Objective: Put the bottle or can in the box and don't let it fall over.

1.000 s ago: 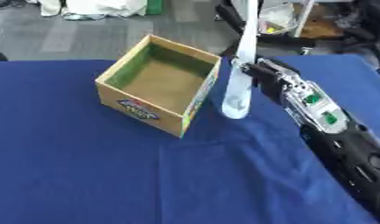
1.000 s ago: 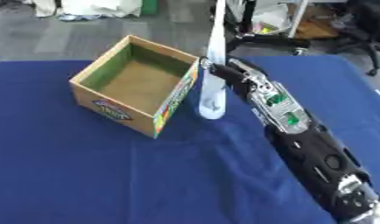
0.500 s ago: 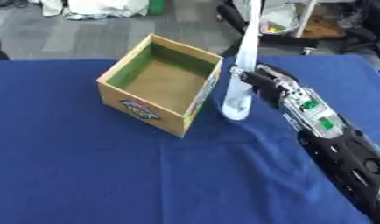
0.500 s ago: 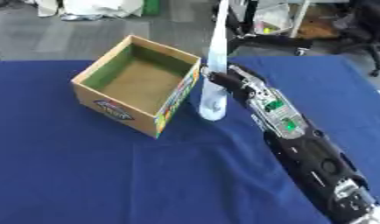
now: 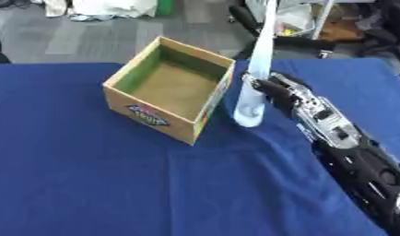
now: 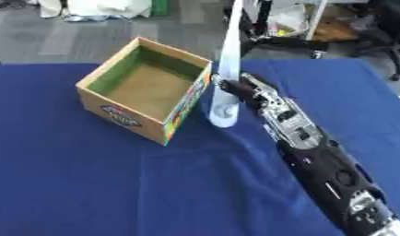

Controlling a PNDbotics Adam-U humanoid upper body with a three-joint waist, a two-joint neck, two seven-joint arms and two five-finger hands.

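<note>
An open cardboard box (image 5: 122,90) with a green lining and a bare brown floor stands on the blue cloth, left of centre. Just off its right wall a pale, whitish bottle (image 5: 248,109) stands upright on the cloth. My right hand (image 5: 270,85) reaches in from the lower right and meets the bottle's lower-middle part, with its fingers curled against it. The bottle's top is out of view above the top edge. My left hand shows in neither view.
The bottle's thin white upper part (image 5: 264,41) rises toward the top edge. The blue tablecloth (image 5: 114,184) spreads wide in front and to the left. Beyond the table's far edge are a grey floor, chairs and clutter (image 6: 300,23).
Hardly anything differs. My right hand has stayed at the bottle, sinking very slightly, and the bottle still stands beside the box.
</note>
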